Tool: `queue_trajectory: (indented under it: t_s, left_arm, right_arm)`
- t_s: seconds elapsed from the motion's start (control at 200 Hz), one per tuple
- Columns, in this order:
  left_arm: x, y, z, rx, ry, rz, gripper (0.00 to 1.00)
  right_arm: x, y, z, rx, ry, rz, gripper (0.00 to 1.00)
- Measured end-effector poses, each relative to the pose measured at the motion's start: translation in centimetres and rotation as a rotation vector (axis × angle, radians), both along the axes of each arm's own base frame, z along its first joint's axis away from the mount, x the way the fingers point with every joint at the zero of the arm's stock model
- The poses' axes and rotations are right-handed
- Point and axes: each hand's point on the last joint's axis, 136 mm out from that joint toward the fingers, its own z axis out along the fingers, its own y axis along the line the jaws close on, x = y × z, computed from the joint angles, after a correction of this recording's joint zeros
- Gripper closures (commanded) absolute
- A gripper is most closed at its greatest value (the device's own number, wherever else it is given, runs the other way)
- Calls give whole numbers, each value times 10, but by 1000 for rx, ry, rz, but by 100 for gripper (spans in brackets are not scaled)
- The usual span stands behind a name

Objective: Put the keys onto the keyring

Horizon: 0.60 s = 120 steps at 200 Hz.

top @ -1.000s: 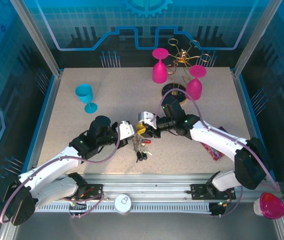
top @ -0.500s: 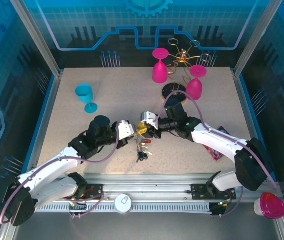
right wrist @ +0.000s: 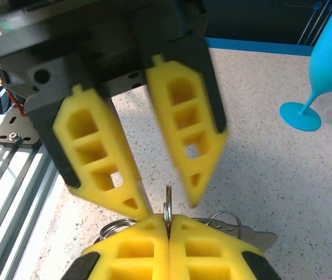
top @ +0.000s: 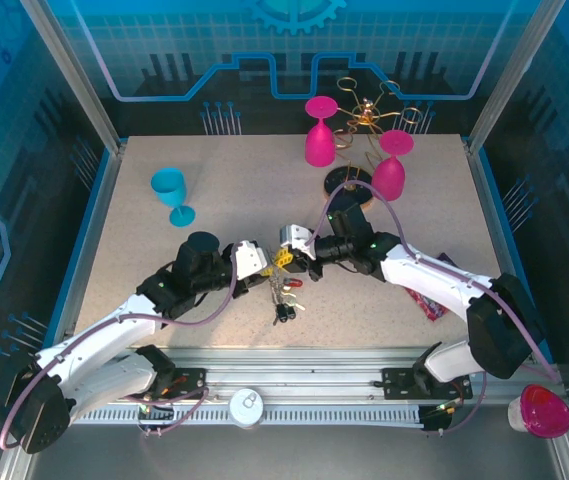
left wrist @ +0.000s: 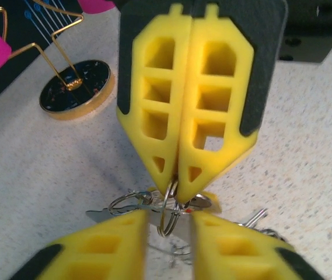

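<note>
Two grippers meet tip-to-tip mid-table in the top view. L gripper [top: 262,266] comes in from near-left and R gripper [top: 287,256] from the right, tips almost touching. Keys [top: 282,298] hang bunched from R gripper just nearside of the tips, about equally close to both arms. Blue glass [top: 172,195] is far-left; pink glasses [top: 320,135] and gold wire stand [top: 364,115] sit at the far edge. All are well apart, nothing in the way.

L wrist view: own fingers [left wrist: 107,245] stand apart w/ a gap. R gripper [left wrist: 176,188] is straight ahead, pads pressed together, pinching a thin keyring [left wrist: 167,214] that hangs near edge-on into that gap. Other small rings and a flat key blade hang right under it.

R wrist view: R gripper [right wrist: 168,220] is clamped on the keyring [right wrist: 167,201], which stands upright, its plane running along the line btwn the arms. L gripper [right wrist: 166,201] is opposite, jaws parted either side of the ring; contact can't be told. Ring sits central btwn the L pads, so L could prob. close w/o sidestepping. Risk: the loose rings below get caught too.
</note>
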Motion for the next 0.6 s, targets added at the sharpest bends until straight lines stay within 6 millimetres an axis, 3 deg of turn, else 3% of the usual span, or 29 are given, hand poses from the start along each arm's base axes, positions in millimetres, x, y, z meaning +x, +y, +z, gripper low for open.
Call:
queue_trajectory:
  t_s: [0.32, 0.5, 0.6]
  left_arm:
    - [0, 1, -2, 12, 0, 2, 76]
    - [-1, 1, -2, 15, 5, -2, 86]
    - [-2, 1, -3, 16, 13, -9, 98]
  right_arm:
    - [-4, 4, 1, -58, -27, 42, 100]
    - [-3, 5, -1, -96, -49, 48, 100]
    - [-2, 7, -2, -116, -61, 50, 100]
